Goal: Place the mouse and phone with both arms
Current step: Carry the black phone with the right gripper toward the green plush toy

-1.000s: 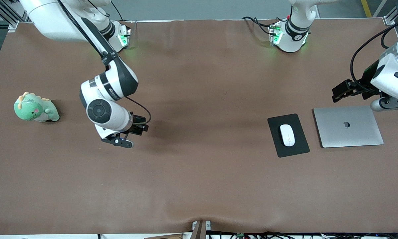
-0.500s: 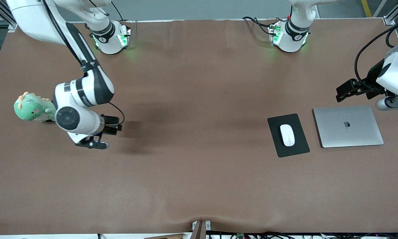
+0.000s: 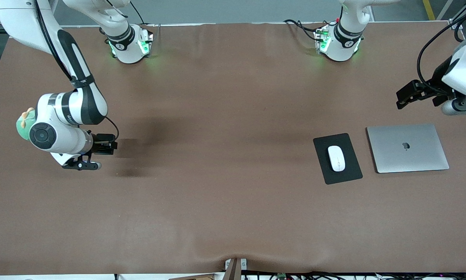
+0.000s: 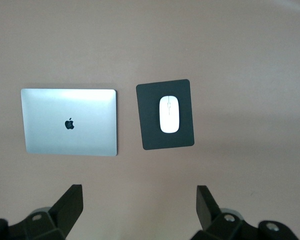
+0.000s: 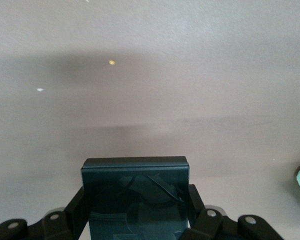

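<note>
The white mouse [image 3: 336, 158] lies on a black mouse pad [image 3: 347, 175] toward the left arm's end of the table; both also show in the left wrist view, the mouse [image 4: 169, 114] on the pad [image 4: 150, 135]. My right gripper [image 3: 107, 143] is shut on the black phone [image 5: 135, 195] and holds it over bare table beside a green toy. In the right wrist view the phone fills the gap between the fingers [image 5: 136, 212]. My left gripper [image 3: 405, 95] is open and empty above the table near the laptop; its fingers stand wide apart [image 4: 139, 200].
A closed silver laptop [image 3: 407, 147] lies beside the mouse pad, toward the left arm's end; it also shows in the left wrist view [image 4: 69, 122]. A green dinosaur toy [image 3: 21, 124] at the right arm's end is mostly hidden by the right arm. Brown cloth covers the table.
My right arm has swung with the phone toward the right arm's end of the table, now covering most of the green toy. My left gripper has drawn back slightly from the laptop.
</note>
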Action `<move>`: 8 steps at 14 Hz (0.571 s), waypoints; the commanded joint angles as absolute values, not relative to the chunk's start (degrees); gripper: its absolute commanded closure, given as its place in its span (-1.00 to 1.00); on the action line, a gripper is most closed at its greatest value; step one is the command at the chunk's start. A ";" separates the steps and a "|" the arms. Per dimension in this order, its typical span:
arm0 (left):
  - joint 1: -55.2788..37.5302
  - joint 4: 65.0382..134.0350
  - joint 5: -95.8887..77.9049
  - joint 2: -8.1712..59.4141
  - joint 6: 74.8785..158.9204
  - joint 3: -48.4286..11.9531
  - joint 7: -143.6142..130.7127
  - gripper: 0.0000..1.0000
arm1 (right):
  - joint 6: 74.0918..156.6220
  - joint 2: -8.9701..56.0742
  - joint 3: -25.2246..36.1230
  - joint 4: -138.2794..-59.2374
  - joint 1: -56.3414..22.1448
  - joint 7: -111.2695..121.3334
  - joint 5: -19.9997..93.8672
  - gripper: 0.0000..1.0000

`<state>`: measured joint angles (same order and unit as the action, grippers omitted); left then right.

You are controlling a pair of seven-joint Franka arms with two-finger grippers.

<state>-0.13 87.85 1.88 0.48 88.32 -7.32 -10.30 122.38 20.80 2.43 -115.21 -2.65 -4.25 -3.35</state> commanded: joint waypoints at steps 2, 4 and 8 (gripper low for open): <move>-0.44 89.91 0.70 -1.32 88.68 -6.59 -8.88 -1.00 | 126.81 17.93 5.97 -121.01 -2.81 1.48 -2.37 1.00; -0.35 90.00 0.70 -1.23 88.59 -6.59 -8.88 -1.00 | 129.80 17.76 7.11 -123.65 -2.81 2.02 -2.37 1.00; -0.18 90.09 0.70 -1.41 88.42 -6.68 -8.79 -1.00 | 134.29 17.93 9.75 -126.82 -2.64 3.68 -2.37 1.00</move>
